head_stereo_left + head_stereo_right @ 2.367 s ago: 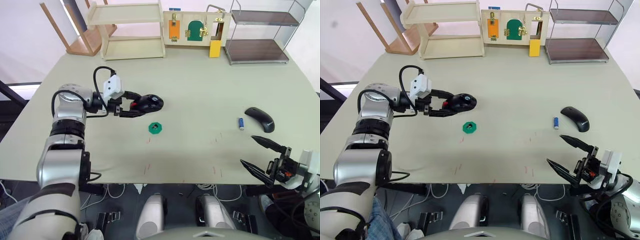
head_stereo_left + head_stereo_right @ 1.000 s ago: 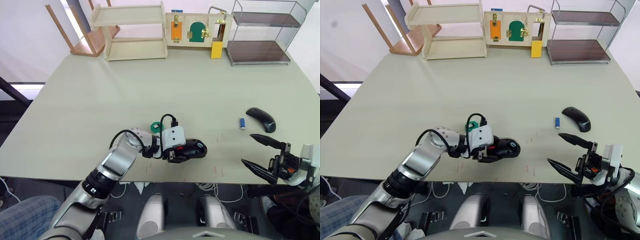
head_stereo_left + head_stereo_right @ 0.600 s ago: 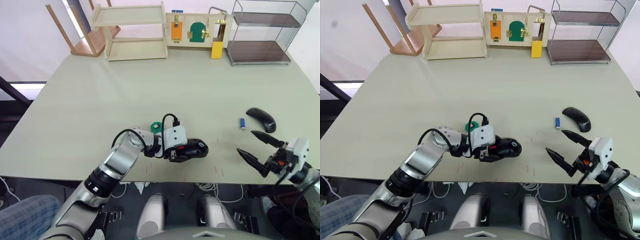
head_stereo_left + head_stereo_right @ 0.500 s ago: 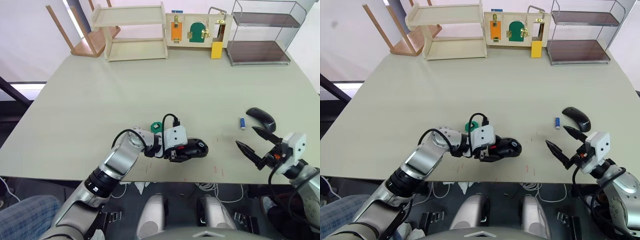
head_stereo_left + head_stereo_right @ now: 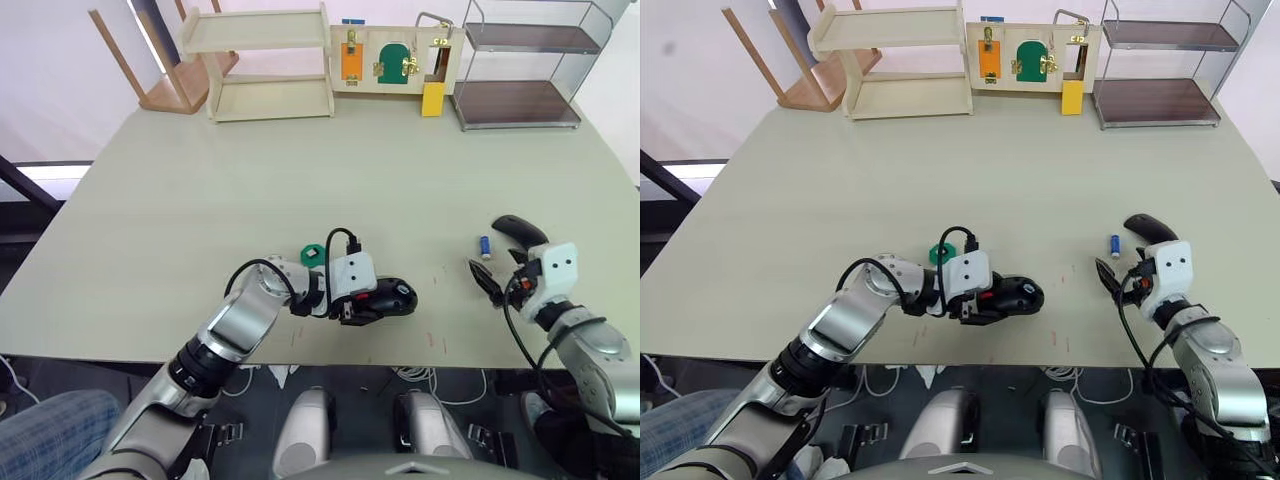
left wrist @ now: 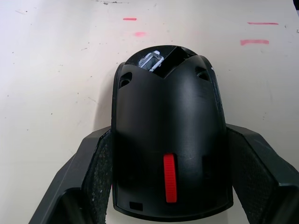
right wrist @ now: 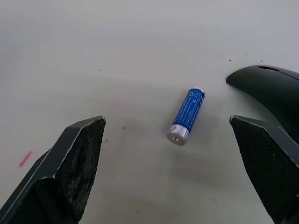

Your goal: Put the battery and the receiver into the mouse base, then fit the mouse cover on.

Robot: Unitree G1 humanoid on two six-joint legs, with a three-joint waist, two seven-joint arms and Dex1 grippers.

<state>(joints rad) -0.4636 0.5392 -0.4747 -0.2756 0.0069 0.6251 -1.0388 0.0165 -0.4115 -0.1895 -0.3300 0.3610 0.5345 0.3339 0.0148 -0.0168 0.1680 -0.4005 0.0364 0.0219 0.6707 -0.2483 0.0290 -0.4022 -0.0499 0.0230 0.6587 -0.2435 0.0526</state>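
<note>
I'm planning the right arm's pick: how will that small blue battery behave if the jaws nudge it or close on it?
The small blue cylindrical battery with a silver end lies on its side on the smooth pale table, so a sideways nudge would probably roll it. Its glossy round wrap may slip unless gripped across the middle. It looks rigid. The right gripper stands with jaws wide open, and the glossy black curved mouse cover lies close beside the battery.

My left tool (image 6: 167, 205) has black fingers around the black mouse base (image 6: 167, 140) with its red strip. The battery (image 7: 186, 115) is blue with a silver end, on the pale tabletop (image 7: 117, 56) with red marks.

Battery (image 7: 186, 115) between spread jaws (cover (image 7: 271, 87) beside)
</note>
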